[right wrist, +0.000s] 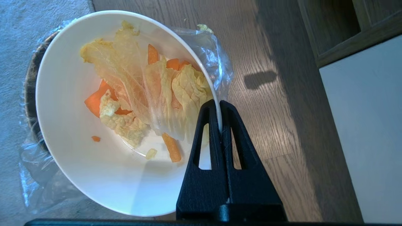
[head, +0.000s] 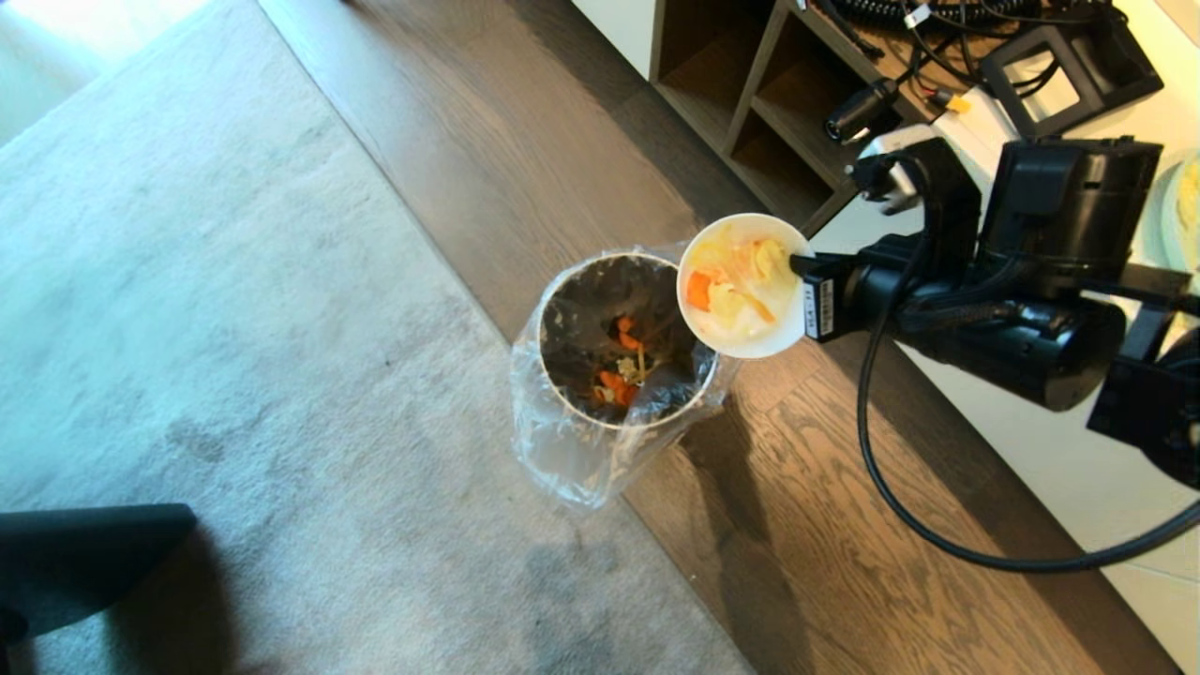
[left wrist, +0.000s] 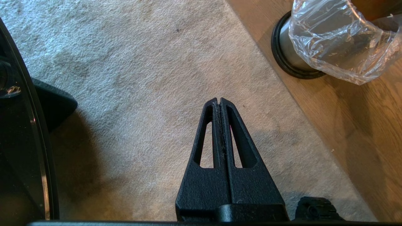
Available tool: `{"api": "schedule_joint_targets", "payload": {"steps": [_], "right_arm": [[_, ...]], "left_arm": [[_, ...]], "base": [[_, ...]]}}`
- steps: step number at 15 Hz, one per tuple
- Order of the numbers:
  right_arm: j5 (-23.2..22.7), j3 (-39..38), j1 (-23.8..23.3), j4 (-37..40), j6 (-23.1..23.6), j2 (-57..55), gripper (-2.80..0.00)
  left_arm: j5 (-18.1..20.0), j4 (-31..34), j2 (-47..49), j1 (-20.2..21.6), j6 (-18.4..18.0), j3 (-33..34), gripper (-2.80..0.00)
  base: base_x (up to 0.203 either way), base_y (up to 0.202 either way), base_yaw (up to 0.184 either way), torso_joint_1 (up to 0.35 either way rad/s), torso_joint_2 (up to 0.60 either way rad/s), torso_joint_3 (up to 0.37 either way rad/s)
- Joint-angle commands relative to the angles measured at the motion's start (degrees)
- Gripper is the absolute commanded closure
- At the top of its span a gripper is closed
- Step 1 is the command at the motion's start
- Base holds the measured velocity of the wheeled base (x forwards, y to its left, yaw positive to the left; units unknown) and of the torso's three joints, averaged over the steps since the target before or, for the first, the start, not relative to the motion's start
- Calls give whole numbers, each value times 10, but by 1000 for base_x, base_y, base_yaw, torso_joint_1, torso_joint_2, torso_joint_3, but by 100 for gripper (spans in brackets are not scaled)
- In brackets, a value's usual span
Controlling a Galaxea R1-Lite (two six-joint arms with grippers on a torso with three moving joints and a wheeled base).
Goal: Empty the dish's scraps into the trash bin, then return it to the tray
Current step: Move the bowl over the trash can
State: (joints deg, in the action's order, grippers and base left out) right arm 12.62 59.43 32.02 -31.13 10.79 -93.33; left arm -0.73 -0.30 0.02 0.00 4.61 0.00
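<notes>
Gripping the rim of the dish (head: pixel 745 286), the right gripper (head: pixel 797 265) reaches in from the right side of the head view, its jaws clamped together on the white wall with one finger inside and one outside. That dish sits just right of centre in the frame, tipped toward the trash bin (head: pixel 562 375), overlapping the bin's upper right rim. Scraps (head: pixel 736 277), orange bits and pale yellow leaves, cling to the inner wall of the bowl; the right wrist view shows them spread across its upper half (right wrist: pixel 147 91). More orange and yellow pieces lie at the bottom of the bin. A clear plastic bag (head: pixel 562 459) folds over the bin's rim and hangs down its side.

The bin stands on wooden floor (head: pixel 844 525) at the edge of a grey carpet (head: pixel 234 328). Over that carpet, in the left wrist view, hangs the left gripper (left wrist: pixel 220 100), jaws pressed together and holding nothing, with the bin's black base at the upper right. A wooden shelf unit (head: pixel 750 94) stands at the top of the head view, right of centre.
</notes>
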Motion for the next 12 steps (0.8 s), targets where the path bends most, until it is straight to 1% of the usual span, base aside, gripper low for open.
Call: {"api": "schedule_joint_targets", "payload": {"steps": [1,5,7,10,12], "right_arm": [[0,1,1,-43,36,-21,0],[0,1,2,-138,116,-48,0],[-1,0,5,-172,145,-58,0],[-3,-4,18,-220,177,-69,0],[-1,-12,35,-244,183,-71,0]], "left_arm": [[0,0,0,0,0,0,0],[0,0,0,0,0,0,0],[0,0,0,0,0,0,0],[-1,0,0,0,0,0,0],[0,0,0,0,0,0,0]], "base": [[0,0,0,0,0,0],[0,0,0,0,0,0],[0,0,0,0,0,0],[0,0,0,0,0,0],[0,0,0,0,0,0]]}}
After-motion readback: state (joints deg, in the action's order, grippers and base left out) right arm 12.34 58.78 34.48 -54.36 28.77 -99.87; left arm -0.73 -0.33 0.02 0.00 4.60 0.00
